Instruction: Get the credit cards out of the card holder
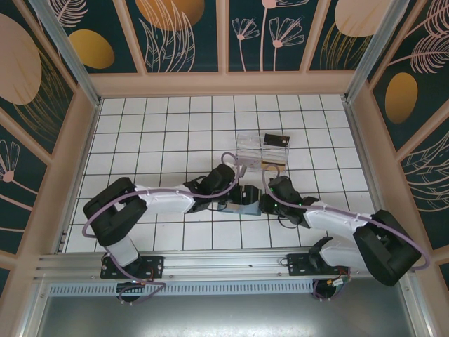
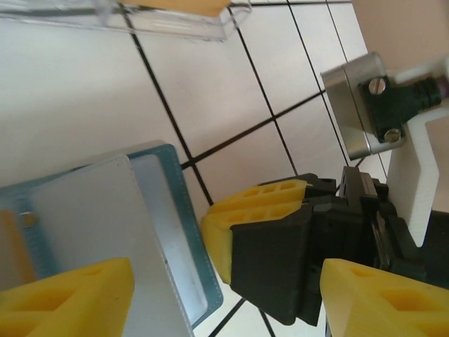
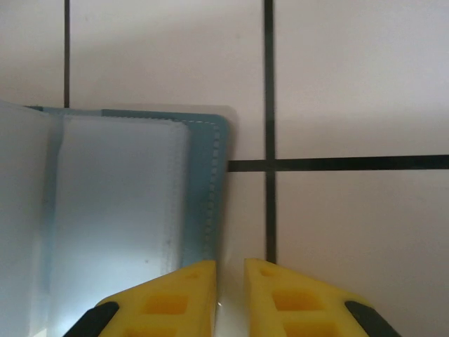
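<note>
White tiled counter [image 1: 140, 140]. Right gripper [image 3: 231, 270]: jaws narrow, at the right edge of the open slate-blue two-panel card holder [image 3: 210, 182] at centre. Left gripper [image 2: 228, 270]: jaws wide, beside it. Pale card [image 2: 91, 225] sits inside the clear sleeve

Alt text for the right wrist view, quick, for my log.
The right claw holds its two yellow fingertips nearly together at the stitched edge of the open teal card holder, whose clear sleeves spread toward frame left. White tiles with black grout lines lie beneath.
</note>
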Controlling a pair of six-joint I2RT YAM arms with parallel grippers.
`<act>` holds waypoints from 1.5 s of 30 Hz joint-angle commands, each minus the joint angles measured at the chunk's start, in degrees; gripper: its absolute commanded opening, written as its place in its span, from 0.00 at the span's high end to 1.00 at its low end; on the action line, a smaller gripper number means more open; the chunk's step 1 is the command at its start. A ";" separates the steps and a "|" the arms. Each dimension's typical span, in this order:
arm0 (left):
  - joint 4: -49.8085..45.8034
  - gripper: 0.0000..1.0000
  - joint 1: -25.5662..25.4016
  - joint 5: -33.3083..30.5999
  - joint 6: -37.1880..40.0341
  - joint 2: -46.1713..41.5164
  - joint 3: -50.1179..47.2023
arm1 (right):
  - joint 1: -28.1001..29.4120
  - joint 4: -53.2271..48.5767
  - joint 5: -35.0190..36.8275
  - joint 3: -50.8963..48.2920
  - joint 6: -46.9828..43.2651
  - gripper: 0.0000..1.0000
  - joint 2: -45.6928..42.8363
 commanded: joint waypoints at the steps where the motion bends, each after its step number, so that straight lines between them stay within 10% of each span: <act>1: 2.29 0.29 -1.02 2.50 -0.12 1.82 1.81 | -1.78 1.23 -2.08 -1.48 1.14 0.79 -1.78; 33: 7.71 0.42 -0.85 0.25 -6.14 5.52 -5.79 | -5.75 10.47 -16.04 -6.97 5.98 0.61 -6.61; 45: -1.56 0.40 0.97 -9.18 -3.66 -7.48 -8.06 | -4.75 13.04 -17.42 -3.10 5.27 0.61 -1.43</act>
